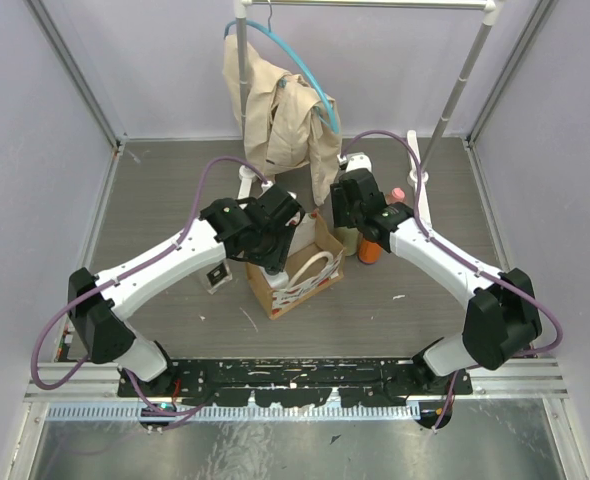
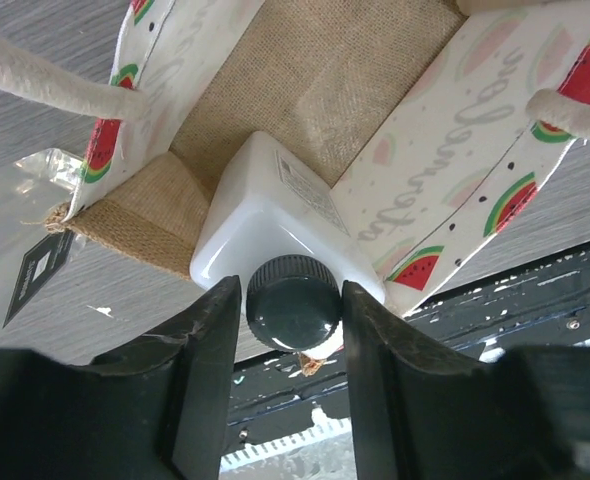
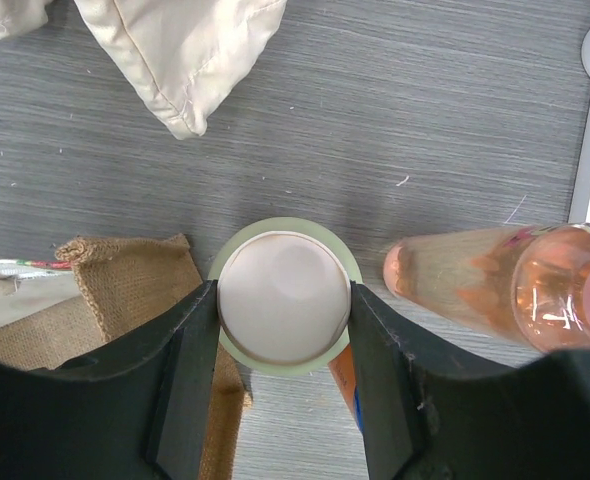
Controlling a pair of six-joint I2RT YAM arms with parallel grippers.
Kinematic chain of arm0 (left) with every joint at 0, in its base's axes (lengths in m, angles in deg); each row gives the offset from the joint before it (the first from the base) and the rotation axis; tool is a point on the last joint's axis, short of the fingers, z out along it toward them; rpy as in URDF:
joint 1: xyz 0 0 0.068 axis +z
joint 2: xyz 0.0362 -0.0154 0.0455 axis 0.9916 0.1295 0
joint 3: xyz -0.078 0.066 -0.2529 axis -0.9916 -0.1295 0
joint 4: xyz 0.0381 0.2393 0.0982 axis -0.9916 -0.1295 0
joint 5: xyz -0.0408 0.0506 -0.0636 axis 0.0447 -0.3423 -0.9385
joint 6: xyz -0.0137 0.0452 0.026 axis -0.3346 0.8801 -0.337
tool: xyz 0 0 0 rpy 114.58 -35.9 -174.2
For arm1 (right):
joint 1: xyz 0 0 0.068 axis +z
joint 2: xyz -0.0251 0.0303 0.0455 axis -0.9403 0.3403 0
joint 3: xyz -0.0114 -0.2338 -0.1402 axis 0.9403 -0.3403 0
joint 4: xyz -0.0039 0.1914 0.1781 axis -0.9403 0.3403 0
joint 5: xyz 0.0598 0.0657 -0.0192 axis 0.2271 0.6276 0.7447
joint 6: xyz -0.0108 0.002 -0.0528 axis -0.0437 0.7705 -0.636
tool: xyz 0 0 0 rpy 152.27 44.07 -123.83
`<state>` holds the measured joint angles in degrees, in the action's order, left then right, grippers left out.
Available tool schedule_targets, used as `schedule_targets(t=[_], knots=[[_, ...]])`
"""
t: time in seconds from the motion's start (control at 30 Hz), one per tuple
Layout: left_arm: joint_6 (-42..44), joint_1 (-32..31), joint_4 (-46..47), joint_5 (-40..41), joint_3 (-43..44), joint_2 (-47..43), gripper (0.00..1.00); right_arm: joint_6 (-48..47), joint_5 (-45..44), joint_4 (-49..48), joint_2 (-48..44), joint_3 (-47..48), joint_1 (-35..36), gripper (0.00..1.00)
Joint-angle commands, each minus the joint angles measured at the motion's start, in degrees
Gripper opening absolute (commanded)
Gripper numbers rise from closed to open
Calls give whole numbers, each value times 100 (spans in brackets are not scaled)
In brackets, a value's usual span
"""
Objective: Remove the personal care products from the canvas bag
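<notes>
Currently left gripper (image 2: 293,322) jaws are clamping the dark-capped bottle (image 2: 265,215) by its cap, inside the canvas bag (image 2: 315,70); lifting straight up, clear of the handles (image 2: 35,70), is looking wisest. Right gripper (image 3: 285,310) jaws are squeezing the cream-lidded bottle (image 3: 285,280), outside on the worktop (image 3: 375,120).

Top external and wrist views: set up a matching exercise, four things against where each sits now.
1 dark-capped bottle
2 cream-lidded bottle
3 pink-capped bottle
4 beige jacket

A hanging from the rack
B in the canvas bag, held by the left gripper
C standing on the table, ungripped
D beside the bag, held by the right gripper

Pairs: 1-B, 2-D, 3-C, 4-A
</notes>
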<state>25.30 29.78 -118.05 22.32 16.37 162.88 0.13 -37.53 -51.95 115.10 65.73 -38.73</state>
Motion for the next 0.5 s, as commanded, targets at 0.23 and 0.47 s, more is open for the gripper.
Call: schedule_targets(t=[0.23, 0.47], knots=[[-91, -40, 148, 76, -70, -99, 32, 102, -194, -572, -240, 255, -17, 68], [41, -86, -298, 372, 510, -96, 21, 119, -94, -420, -459, 346, -11, 90]])
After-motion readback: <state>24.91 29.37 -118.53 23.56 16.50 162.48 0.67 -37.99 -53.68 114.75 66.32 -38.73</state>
